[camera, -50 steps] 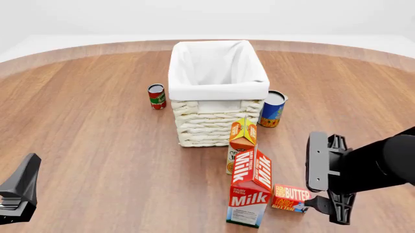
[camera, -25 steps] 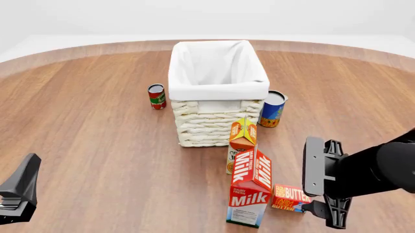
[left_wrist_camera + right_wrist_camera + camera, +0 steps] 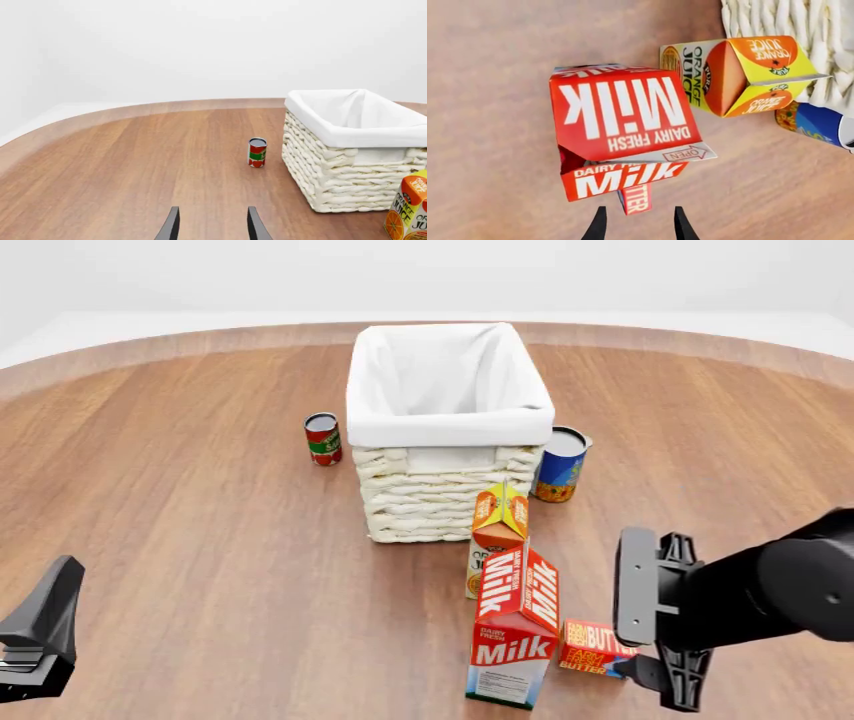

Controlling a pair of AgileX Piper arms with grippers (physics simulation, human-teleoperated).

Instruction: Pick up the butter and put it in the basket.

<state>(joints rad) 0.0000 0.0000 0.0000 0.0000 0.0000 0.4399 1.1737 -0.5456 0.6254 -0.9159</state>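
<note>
**Colours on the table**

Basket (image 3: 447,490) showing cream weave, white liner. Butter (image 3: 597,647) showing orange-red, white lettering. Milk carton (image 3: 515,628) wearing red and white. Juice carton (image 3: 499,523) glowing orange-yellow. Small can (image 3: 322,439) showing red-green, other can (image 3: 562,466) blue. Table (image 3: 200,520) showing brown woodgrain.

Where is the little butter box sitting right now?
In the front view the butter lies flat on the table near the front edge, just right of the milk carton, with the right gripper hovering close by its right side.
</note>
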